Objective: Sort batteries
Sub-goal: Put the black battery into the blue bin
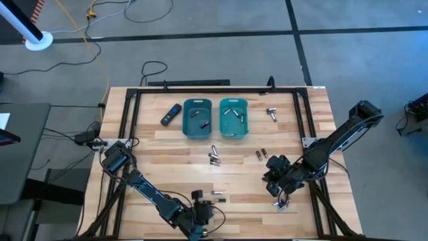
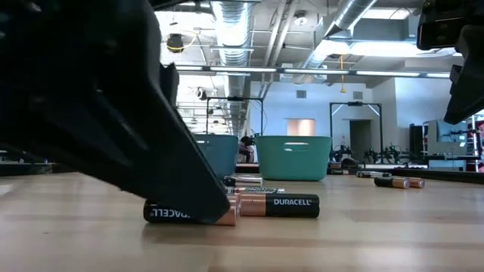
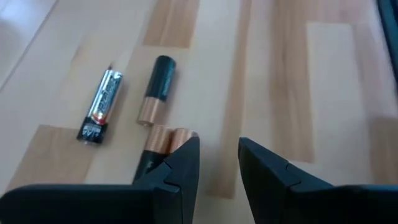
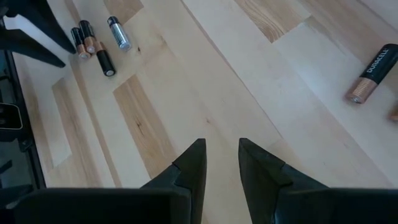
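Left gripper (image 3: pixel 219 163): hanging low over the near edge of the table (image 1: pixel 174 144), fingers standing slightly parted with bare wood between them, pinching nothing.
Right gripper (image 4: pixel 222 163): hovering over the right side of the table, fingers likewise a little apart and empty.
Near cells (image 3: pixel 157 93): 4 lying flat just ahead of the left gripper; 3 dark ones with copper ends, 1 silvery one (image 3: pixel 100 106) beside them. The nearest copper end is sitting just beside one left finger; contact cannot be told.
Other cells: a cluster in the middle of the table (image 1: pixel 214 158), a few near the right gripper (image 1: pixel 283 206), some already lying in the 2 bins (image 1: pixel 198 119).
Handling: judging by looks, each cell is being rigid, smooth-skinned and fairly dense for its bulk, so likely rolling away when nudged sideways.
Where to grip: probably across the mid-body, fingers straddling the cylinder squarely, not at the rounded ends.
Risk: neighbours lying close together, so a finger may be pushing the next cell along.
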Controlling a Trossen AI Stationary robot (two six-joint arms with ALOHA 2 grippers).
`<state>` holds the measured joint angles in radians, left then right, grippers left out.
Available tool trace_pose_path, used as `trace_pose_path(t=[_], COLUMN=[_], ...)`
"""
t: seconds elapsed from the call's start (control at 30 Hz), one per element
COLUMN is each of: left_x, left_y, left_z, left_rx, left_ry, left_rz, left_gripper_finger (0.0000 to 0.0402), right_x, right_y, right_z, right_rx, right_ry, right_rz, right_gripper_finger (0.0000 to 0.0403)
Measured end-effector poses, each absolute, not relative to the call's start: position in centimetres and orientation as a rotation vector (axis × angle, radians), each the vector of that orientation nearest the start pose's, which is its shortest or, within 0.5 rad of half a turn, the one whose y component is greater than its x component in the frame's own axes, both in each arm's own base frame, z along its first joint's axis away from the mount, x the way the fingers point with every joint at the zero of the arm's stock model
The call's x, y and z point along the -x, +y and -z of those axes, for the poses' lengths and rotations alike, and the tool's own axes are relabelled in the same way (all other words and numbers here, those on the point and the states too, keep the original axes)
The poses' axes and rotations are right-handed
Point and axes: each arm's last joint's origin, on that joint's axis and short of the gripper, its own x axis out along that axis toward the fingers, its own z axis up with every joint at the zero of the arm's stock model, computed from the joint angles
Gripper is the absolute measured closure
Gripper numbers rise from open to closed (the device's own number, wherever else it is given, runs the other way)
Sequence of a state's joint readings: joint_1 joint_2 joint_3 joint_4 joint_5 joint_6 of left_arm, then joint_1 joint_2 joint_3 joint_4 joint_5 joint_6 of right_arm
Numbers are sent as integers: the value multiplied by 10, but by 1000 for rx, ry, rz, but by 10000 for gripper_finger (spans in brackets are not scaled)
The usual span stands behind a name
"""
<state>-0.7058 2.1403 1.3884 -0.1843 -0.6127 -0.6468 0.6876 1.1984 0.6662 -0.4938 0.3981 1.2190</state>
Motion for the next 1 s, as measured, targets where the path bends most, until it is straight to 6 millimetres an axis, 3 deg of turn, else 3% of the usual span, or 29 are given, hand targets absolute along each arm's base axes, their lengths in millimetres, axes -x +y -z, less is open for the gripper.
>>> trace_pose_path(t=[0.53, 1.0], left_x=[-345, -345], left_y=[-268, -266], left_z=[-129, -130], left_rx=[-18, -84], left_ry=[708, 681], left_rz=[-155, -183], left_gripper_finger=[295, 319], right_x=[-173, -173], right_y=[127, 127], right_z=[-196, -196], right_rx=[-605, -607], right_ry=[875, 875], right_rz=[292, 293], right_gripper_finger=[291, 291])
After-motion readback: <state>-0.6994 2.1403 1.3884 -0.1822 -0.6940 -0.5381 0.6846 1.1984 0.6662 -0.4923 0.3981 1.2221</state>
